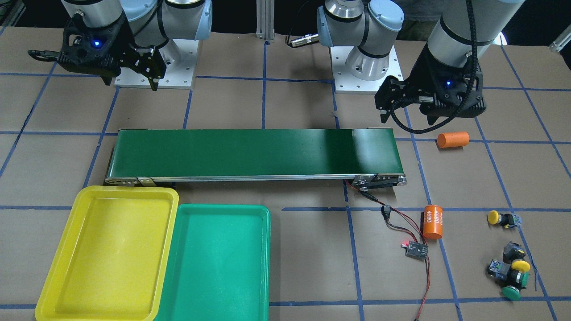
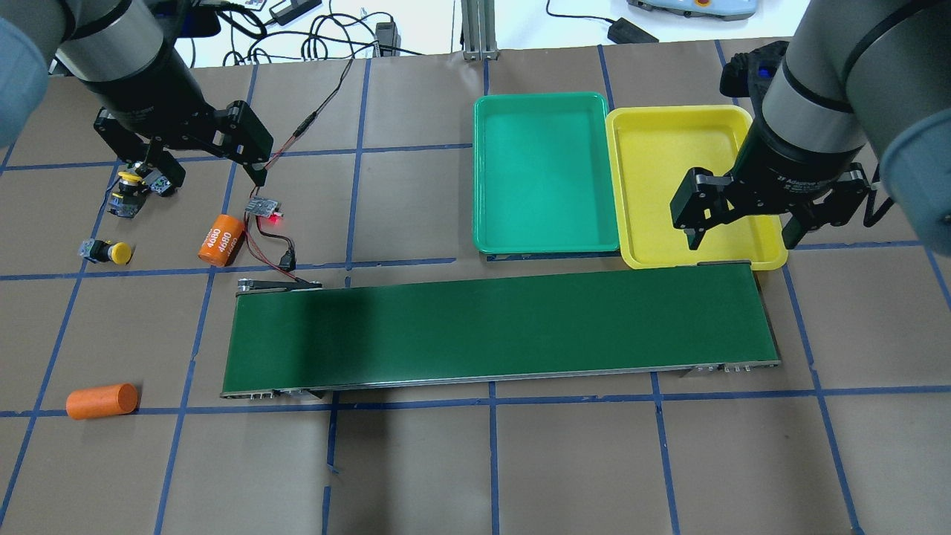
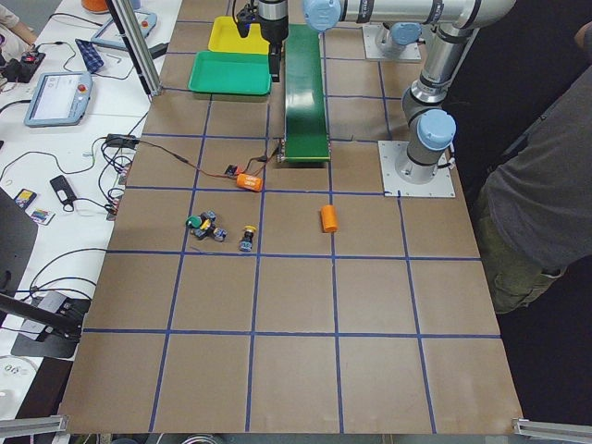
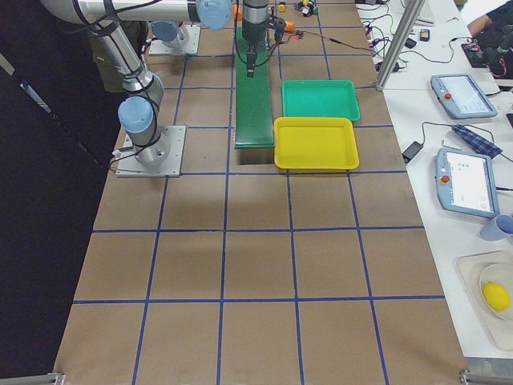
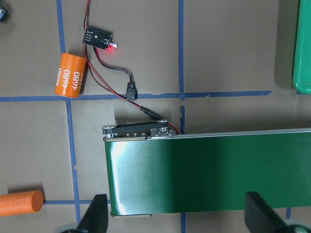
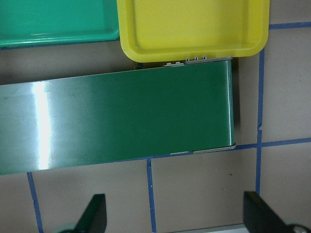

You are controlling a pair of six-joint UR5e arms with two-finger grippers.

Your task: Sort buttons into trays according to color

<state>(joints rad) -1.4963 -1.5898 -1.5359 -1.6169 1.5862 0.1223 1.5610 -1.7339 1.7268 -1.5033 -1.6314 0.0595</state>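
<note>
Toward the tabletop's [image 2: 565, 461] left end: a lone yellow button [image 1: 499, 218] lies on its side on the brown paper. Near it is a button cluster [image 1: 513, 276] of three that touch, showing one yellow cap and two green.
Trays: the yellow tray [image 2: 691, 111] and teal tray [image 2: 542, 96] sit side by side with their edges touching. They are on the far side of the belt's right half, well apart from all four buttons.
Left hand [image 5: 175, 204]: open, fingers spread wide with nothing between them. It is raised above the tabletop, and its wrist view looks down on the belt's left end.
Right hand [image 6: 174, 204]: open in the same way and gripping nothing. It is raised over the belt's right end, near the yellow tray's near edge.
Conveyor belt [image 2: 498, 327]: long and dark green, lying across the middle.
Orange cylinders: the cylinder marked 4680 [image 2: 221, 239] lies just beside a small circuit board [image 2: 265, 208] with a red light, wired to the belt's left end. The plain orange cylinder [image 2: 102, 401] lies apart on the robot's side.
</note>
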